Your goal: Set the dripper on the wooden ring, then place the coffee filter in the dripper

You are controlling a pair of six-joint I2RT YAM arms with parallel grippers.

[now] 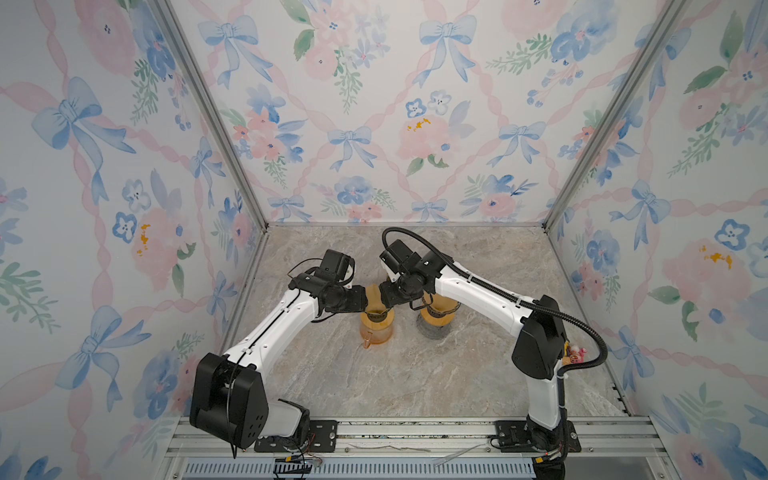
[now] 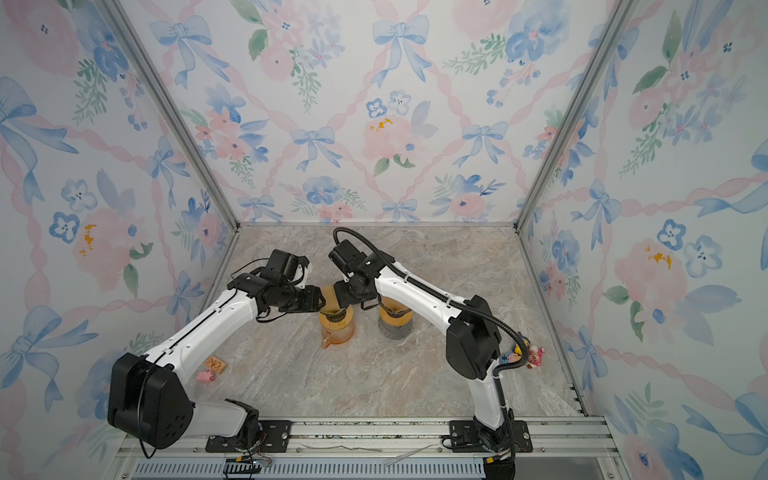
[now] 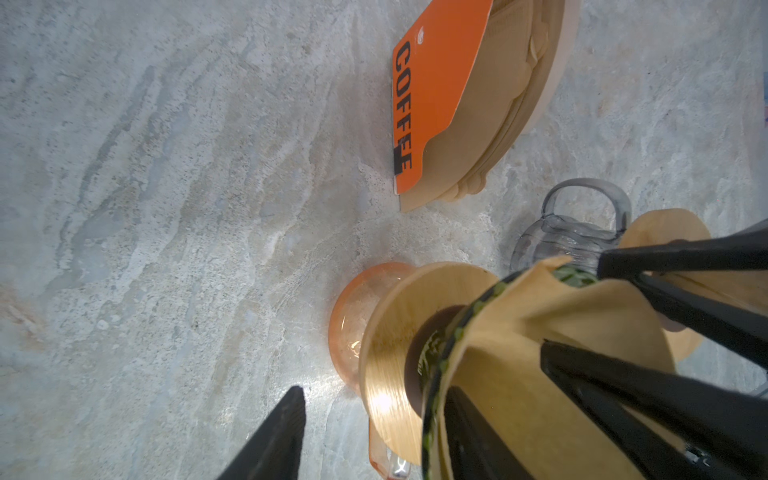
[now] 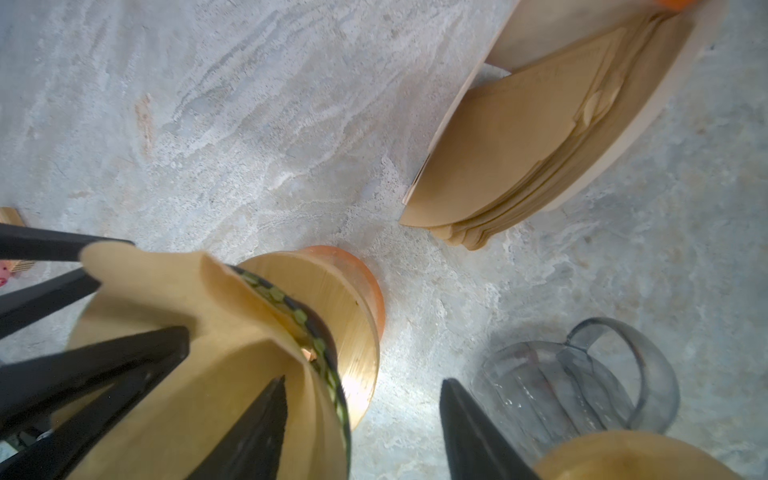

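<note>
On the near left of the counter we see a small wooden tag with a pink toy just beside it. Moving right, the left hand reaches over the orange jug with its jaws moderately apart. 1 finger hangs outside over bare counter and the other is down against the paper.

The dripper, with a green-and-black rim and a wooden collar, sits on that jug. The brown coffee filter stands in the dripper, its wavy top edge rising above the rim.

The right hand comes in from the other side, also parted. It has 1 finger on the filter and 1 outside it, so the paper lies against a single finger of each hand.

Farther back, a wooden holder keeps a stack of spare filters behind an orange card marked COFFEE. To the right stands a grey glass jug carrying a 2nd dripper.
</note>
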